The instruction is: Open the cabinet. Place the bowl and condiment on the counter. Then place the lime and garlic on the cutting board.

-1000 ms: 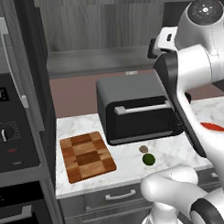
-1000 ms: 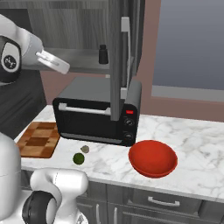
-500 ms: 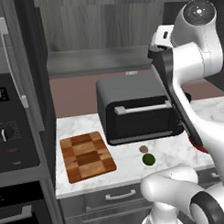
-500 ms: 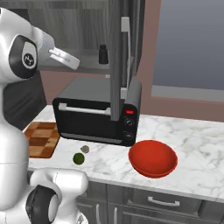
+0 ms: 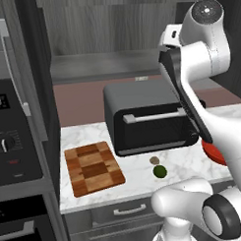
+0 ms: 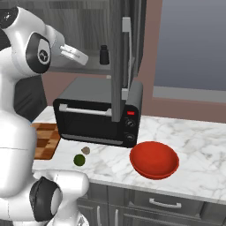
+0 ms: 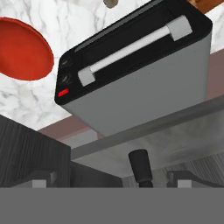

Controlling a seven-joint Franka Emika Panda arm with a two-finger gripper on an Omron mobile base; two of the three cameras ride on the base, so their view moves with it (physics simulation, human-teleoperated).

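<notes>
The cabinet stands open, its right door (image 6: 117, 57) and left door (image 5: 22, 81) swung out. On its shelf the dark condiment (image 6: 104, 54) stands upright. My gripper (image 6: 81, 56) hovers level with that shelf, left of the bottle. In the hand view the gripper (image 7: 111, 181) is open, and the condiment (image 7: 141, 168) rises just right of midway between the fingertips, untouched. The red bowl (image 6: 154, 159) rests on the marble counter (image 6: 198, 145). Lime (image 5: 160, 171) and garlic (image 5: 155, 160) lie side by side on the counter, right of the chequered cutting board (image 5: 93, 167).
A black toaster oven (image 5: 147, 119) sits on the counter below the shelf, behind the lime and garlic. An oven column with a control panel (image 5: 10, 141) stands at the far left. Grey drawers (image 6: 159, 203) run under the counter.
The arm has swung the hand further toward the cabinet shelf, closer to the condiment. The bowl, lime, garlic and board have not moved.
</notes>
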